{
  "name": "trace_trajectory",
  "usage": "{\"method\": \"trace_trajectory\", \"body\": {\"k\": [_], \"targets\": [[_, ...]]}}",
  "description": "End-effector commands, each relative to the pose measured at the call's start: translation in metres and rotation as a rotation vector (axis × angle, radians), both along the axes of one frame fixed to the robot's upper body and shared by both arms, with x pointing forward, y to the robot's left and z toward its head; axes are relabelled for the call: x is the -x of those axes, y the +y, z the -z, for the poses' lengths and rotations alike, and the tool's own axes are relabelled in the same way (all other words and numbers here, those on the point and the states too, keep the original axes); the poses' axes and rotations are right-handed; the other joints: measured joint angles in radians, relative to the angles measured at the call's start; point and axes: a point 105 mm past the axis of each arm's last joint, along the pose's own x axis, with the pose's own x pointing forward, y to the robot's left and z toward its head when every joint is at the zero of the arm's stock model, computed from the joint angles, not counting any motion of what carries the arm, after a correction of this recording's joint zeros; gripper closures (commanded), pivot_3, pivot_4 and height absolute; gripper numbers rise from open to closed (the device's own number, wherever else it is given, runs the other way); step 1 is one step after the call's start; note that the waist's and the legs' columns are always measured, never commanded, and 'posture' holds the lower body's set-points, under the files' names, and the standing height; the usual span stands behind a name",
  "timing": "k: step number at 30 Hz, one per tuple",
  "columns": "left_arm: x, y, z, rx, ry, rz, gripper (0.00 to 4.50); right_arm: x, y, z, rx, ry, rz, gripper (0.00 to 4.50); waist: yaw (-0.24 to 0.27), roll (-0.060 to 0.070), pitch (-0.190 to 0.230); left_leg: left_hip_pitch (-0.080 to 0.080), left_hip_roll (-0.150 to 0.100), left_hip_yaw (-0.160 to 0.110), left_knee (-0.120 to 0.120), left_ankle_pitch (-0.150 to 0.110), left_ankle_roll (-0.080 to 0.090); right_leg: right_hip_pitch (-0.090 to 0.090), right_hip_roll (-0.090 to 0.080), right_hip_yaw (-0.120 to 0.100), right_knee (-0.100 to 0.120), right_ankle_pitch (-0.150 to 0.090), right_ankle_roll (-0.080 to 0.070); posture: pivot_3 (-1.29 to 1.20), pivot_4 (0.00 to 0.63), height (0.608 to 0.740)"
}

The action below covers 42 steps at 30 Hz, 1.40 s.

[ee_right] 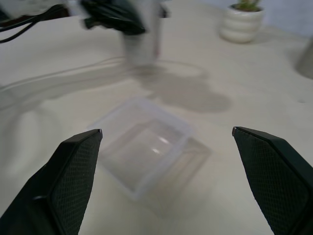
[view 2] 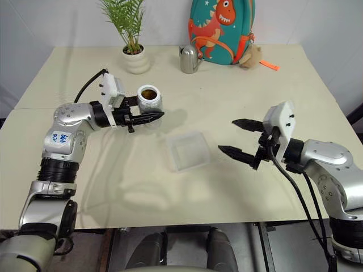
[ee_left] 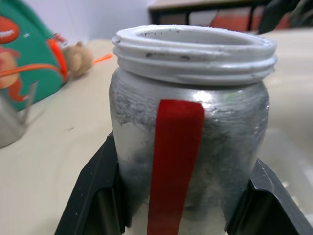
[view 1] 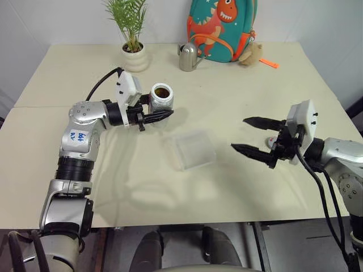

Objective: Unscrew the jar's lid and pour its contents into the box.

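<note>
Item: small silvery-grey cylindrical jar (view 1: pixel 161 98) with a red stripe down its side. You have it clamped in the left hand (view 1: pixel 152 117), whose two black fingers close on the lower body from either side. It is raised off the cream desk (view 1: pixel 238 187), upright, mouth open, the threaded rim bare. Brown contents (view 2: pixel 148 92) show inside the mouth.

Position, taken from the box: the jar hangs beyond the shallow clear plastic square box (view 1: pixel 194 149) and toward your left side, apart from it, not yet over it.

Handling, as a judgement: the jar looks rigid and light, its painted wall likely smooth and a little slippery, so expect it to turn in the grip when tipped. The present hold low on the body leaves the mouth clear; keep it there and stay off the threads. The contents look loose and dry and would probably run out all at once.

Item: the box. Thin and light by its look; it lies flat on the desk and may skid if bumped.

Item: right hand (view 1: pixel 256 137). Fingers spread wide apart, holding nothing, on the box's right-hand side, near it and pointing toward it.

Item: lid. No location can be given.
</note>
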Motion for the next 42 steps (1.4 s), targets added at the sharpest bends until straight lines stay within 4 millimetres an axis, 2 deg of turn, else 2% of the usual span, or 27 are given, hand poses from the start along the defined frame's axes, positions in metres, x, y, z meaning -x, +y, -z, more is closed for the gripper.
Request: {"method": "trace_trajectory", "body": {"k": [1,5,9,14,19,26,30,42], "targets": [[-0.008,-0.005,-0.021,-0.111,-0.232,-0.048,2.59,0.003,0.004,-0.012,0.000,-0.054,-0.014,0.02,0.005,0.000,0.000,-0.001,0.000,0.000,0.000,0.000,0.000,0.000,0.000,0.000,0.000,0.000,0.001,0.00,0.150,0.740],[-0.010,-0.011,-0.035,-0.125,-0.447,-0.089,2.59,0.001,0.002,-0.008,-0.006,-0.055,0.011,0.02,0.014,0.000,0.000,-0.001,0.000,0.001,0.000,0.000,0.000,-0.001,0.000,0.000,-0.002,0.001,0.001,0.00,0.150,0.740],[-0.005,-0.019,-0.045,-0.240,-0.791,-0.132,2.59,0.001,0.001,-0.004,-0.009,-0.049,0.023,0.02,0.018,0.000,0.000,-0.001,0.000,0.001,0.000,0.000,0.000,-0.001,0.000,0.000,-0.002,0.001,0.002,0.00,0.150,0.740],[0.001,-0.034,-0.043,-0.371,-1.147,-0.124,2.59,0.000,0.003,-0.004,-0.019,-0.053,0.032,0.02,0.019,0.000,0.000,-0.001,-0.001,0.002,0.000,0.000,0.000,0.000,-0.001,0.001,-0.002,0.002,0.002,0.00,0.150,0.740],[0.008,-0.055,-0.024,-0.519,-1.471,-0.030,2.59,-0.001,0.007,-0.003,-0.032,-0.053,0.031,0.02,0.019,0.000,0.000,-0.001,-0.001,0.002,0.000,0.000,0.000,0.000,-0.001,0.001,-0.001,0.002,0.003,0.00,0.150,0.740],[0.011,-0.081,-0.016,-0.548,-1.852,0.069,2.59,-0.001,0.013,-0.001,-0.054,-0.056,0.024,0.02,0.020,0.000,0.000,-0.001,-0.001,0.003,0.000,0.000,0.000,-0.001,-0.001,0.001,-0.001,0.002,0.003,0.00,0.150,0.740],[0.013,-0.086,-0.019,-0.528,-2.058,0.040,2.59,-0.002,0.015,-0.001,-0.062,-0.060,0.026,0.02,0.019,0.000,0.000,-0.001,-0.001,0.003,0.000,-0.001,0.000,-0.001,-0.001,0.001,-0.001,0.002,0.003,0.00,0.150,0.740],[-0.002,-0.087,-0.006,-0.631,-2.200,0.099,2.59,-0.002,0.018,-0.002,-0.095,-0.065,0.031,0.02,0.019,0.000,0.000,-0.001,-0.001,0.003,-0.001,-0.001,0.000,-0.002,-0.001,0.002,-0.001,0.002,0.003,0.00,0.150,0.740]]}}
